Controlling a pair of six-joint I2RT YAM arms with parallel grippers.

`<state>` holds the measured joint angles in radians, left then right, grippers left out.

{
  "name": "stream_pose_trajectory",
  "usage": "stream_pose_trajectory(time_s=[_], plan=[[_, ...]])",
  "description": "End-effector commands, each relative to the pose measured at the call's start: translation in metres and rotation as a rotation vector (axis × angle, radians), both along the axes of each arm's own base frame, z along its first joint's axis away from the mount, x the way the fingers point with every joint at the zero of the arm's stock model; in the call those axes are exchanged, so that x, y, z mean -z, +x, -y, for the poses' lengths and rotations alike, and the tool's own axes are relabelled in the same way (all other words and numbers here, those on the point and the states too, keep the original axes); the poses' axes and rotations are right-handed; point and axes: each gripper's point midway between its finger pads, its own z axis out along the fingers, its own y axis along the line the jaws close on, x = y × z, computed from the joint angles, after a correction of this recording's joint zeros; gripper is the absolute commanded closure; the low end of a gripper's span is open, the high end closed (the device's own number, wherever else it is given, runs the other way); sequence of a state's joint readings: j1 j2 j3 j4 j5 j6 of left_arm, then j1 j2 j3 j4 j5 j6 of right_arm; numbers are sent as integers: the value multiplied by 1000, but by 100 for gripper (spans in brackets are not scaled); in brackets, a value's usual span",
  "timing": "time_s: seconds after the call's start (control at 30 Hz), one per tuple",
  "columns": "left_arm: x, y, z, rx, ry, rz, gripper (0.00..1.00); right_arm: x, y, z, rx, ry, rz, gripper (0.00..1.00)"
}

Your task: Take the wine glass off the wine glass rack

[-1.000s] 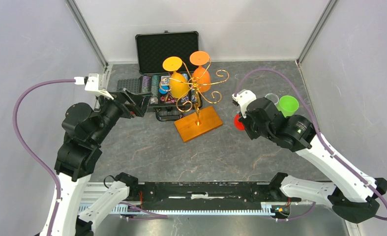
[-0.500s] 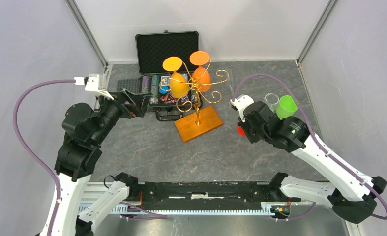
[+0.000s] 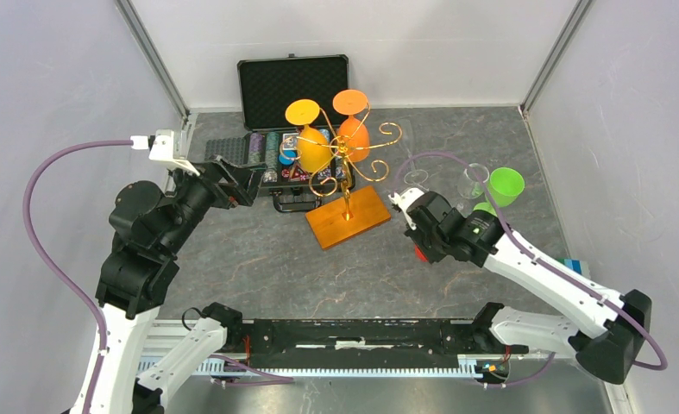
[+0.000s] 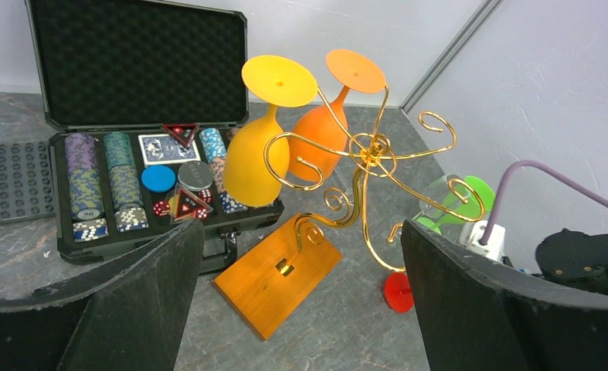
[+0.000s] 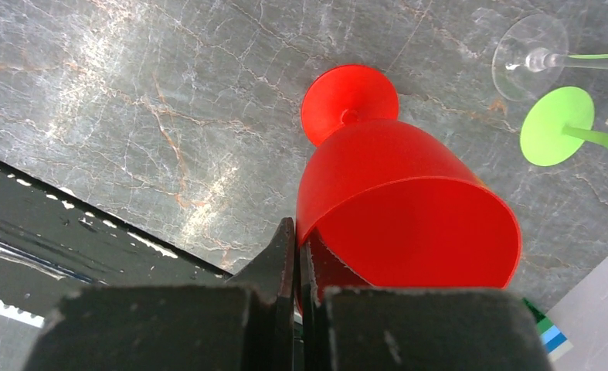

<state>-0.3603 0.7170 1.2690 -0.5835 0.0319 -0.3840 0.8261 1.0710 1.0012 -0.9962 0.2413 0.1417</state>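
Left arm point(image 3: 141, 250) and right arm point(image 3: 534, 267), same black-and-white look

Pretty much twins tbh: glossy white shells on the long links and chunky matte black housings at every joint. Each one has a purple cable point(image 3: 47, 185) running into a small white plug block point(image 3: 167, 145) up by the wrist. The left gripper point(image 4: 300, 226) has broad black fingers point(image 4: 130, 309) with a grainy, kinda printed-looking finish and slightly rough edges.

We saw a robot lab cell: two arms point(image 3: 137, 250) bolted at a grey table point(image 3: 258, 259), plain white panels point(image 3: 405, 43) and metal posts point(image 3: 150, 56) around it.
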Motion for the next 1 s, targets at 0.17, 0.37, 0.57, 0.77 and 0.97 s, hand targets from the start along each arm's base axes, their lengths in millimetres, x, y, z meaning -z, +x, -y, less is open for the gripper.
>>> stream_pose_trajectory(time_s=[0.17,0.37,0.57,0.77,0.97], plan=[[-1,0,-4,-16,31,22,0,-1,12,-9,-8,43,18,77],[-2,2,-3,-12,30,18,0,-21,21,-5,21,52,72,51],[-2,1,-4,-16,30,22,0,-65,33,1,66,106,180,41],[-2,0,-5,-19,33,23,0,-114,41,11,153,181,292,39],[-1,0,-6,-22,36,22,0,-161,65,30,325,189,426,41]])
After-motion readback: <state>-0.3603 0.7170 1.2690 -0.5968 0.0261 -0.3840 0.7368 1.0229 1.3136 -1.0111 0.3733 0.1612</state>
